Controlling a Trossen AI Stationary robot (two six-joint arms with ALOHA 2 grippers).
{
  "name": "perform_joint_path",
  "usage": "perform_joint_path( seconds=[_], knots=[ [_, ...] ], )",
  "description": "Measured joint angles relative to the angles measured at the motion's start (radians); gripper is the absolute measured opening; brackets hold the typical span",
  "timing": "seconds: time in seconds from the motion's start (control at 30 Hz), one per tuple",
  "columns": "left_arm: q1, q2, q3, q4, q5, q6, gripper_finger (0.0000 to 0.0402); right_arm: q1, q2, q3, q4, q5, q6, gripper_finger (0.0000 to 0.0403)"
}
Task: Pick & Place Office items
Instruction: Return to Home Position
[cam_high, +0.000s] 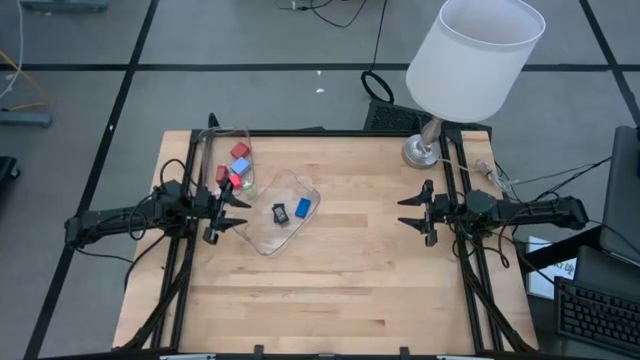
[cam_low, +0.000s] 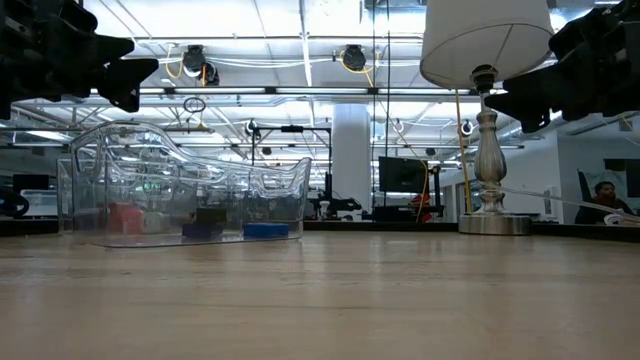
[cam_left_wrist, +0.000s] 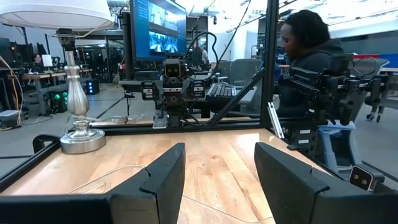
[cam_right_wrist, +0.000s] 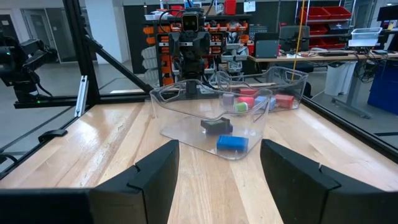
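On the wooden table (cam_high: 350, 290) I see no loose pieces: a black piece (cam_high: 280, 212) and a blue piece (cam_high: 303, 207) lie in the middle clear bin (cam_high: 262, 244), and the cubes (cam_high: 240, 151) in the corner bin (cam_high: 197, 150). The left gripper (cam_high: 238, 212) and right gripper (cam_high: 408, 211) hover at the sides, jaws apart and empty. I judge the sorting done.

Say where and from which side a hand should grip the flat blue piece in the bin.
Grip the blue piece across its short width, straight down from above: it lies flat on the floor of the clear bin, whose walls likely block a sideways approach. Mind the dark piece nearby.
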Motion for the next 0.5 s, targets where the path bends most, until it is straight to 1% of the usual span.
perform_joint_path(
  seconds=[0.5],
  knots=[
    [0.000, 0.000, 0.000, 0.000, 0.000, 0.000, 0.0196, 0.000, 0.000, 0.000, 0.000, 0.000, 0.000, 0.0219]
  ],
)
